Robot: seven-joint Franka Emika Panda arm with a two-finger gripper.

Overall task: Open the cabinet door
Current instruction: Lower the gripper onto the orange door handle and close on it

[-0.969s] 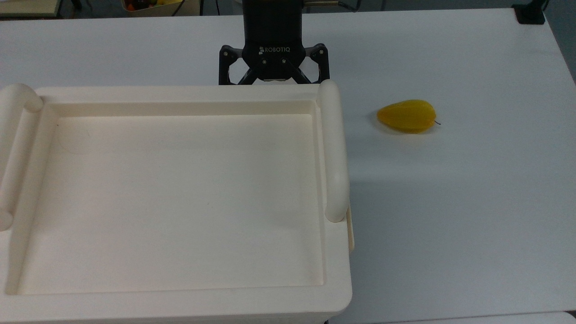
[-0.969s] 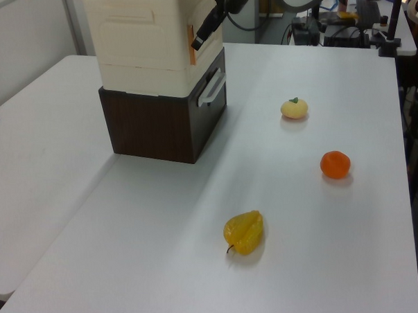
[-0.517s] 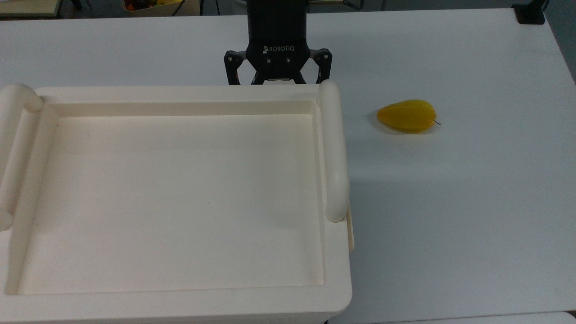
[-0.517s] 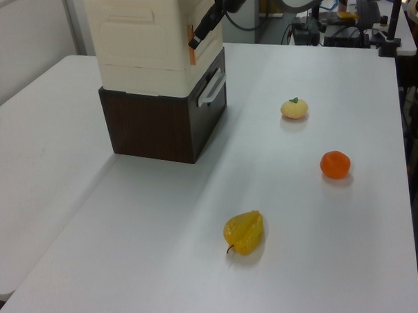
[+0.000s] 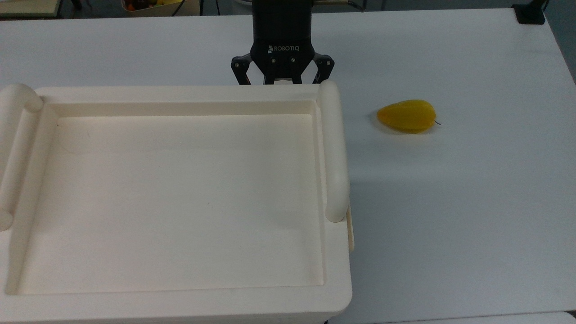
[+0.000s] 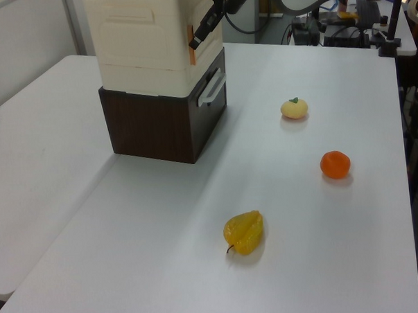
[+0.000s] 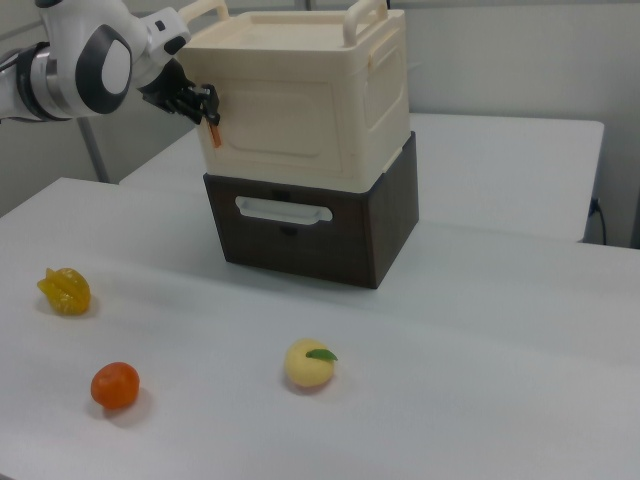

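The cabinet point(image 7: 300, 90) is a large cream unit with a recessed top point(image 5: 180, 198) and rounded tube handles. It stands on a dark brown drawer box point(image 7: 300, 240). The cabinet door point(image 7: 275, 125) is the flat cream panel facing the right view, and it lies flush with the cabinet. A small orange tab point(image 7: 213, 130) sits at the door's edge on the right view's left. My gripper point(image 7: 203, 104) is right at that tab, against the door's edge. In the left view the gripper point(image 6: 197, 39) lies beside the orange tab point(image 6: 190, 43). In the top view the gripper's body point(image 5: 282, 54) stands just beyond the cabinet's far rim.
On the white table point(image 5: 450, 202) lie a yellow fruit point(image 5: 407, 116) point(image 6: 244, 232), an orange point(image 6: 335, 164) and a pale yellow fruit with a green leaf point(image 6: 294, 108). The drawer box has a white handle point(image 7: 283, 210). Equipment stands beyond the table in the left view.
The gripper has shifted a little toward the top view's right along the cabinet's far rim. The door and the fruits have not moved.
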